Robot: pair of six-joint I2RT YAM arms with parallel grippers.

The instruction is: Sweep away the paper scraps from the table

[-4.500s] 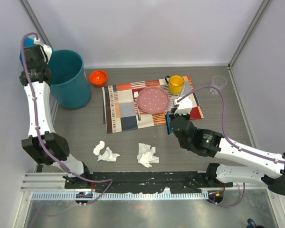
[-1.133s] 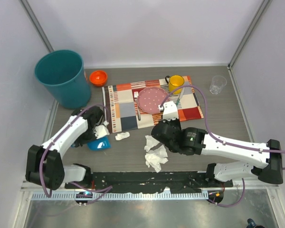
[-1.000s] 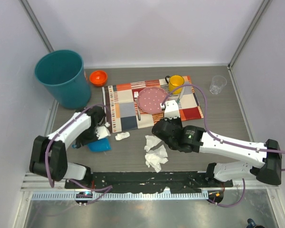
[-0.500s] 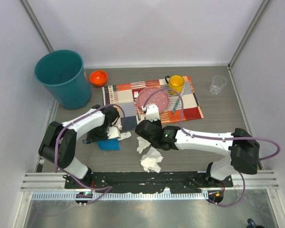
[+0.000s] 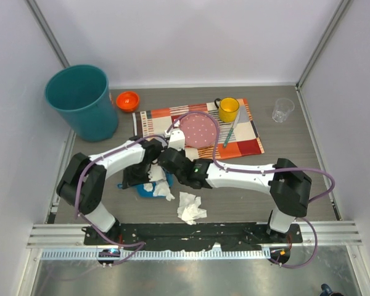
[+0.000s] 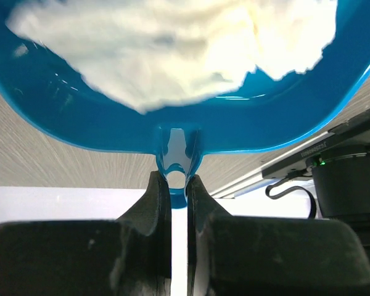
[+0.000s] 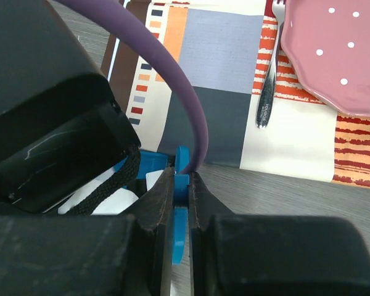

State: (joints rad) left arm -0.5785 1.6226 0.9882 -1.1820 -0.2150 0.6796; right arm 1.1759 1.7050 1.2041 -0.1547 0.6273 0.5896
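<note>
R claw (image 7: 180, 179) moved left, gripping blue tool (image 7: 180, 234); L claw (image 6: 178, 182) clamps dustpan (image 6: 61, 105), scraps (image 6: 172, 49) inside just beyond claw.

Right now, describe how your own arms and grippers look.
Both arms share one build. The left arm and right arm have white tubular links joined by bulky black joint housings. A purple cable runs loose along each. The left gripper and right gripper each have two black, flat-sided fingers.

The left arm (image 5: 114, 157) stretches to the right and the right arm (image 5: 246, 179) to the left, wrists close together. The left claw (image 6: 177, 179) pinches a blue handle (image 6: 177, 137); the right claw (image 7: 180, 176) pinches a blue grip (image 7: 180, 228).
</note>
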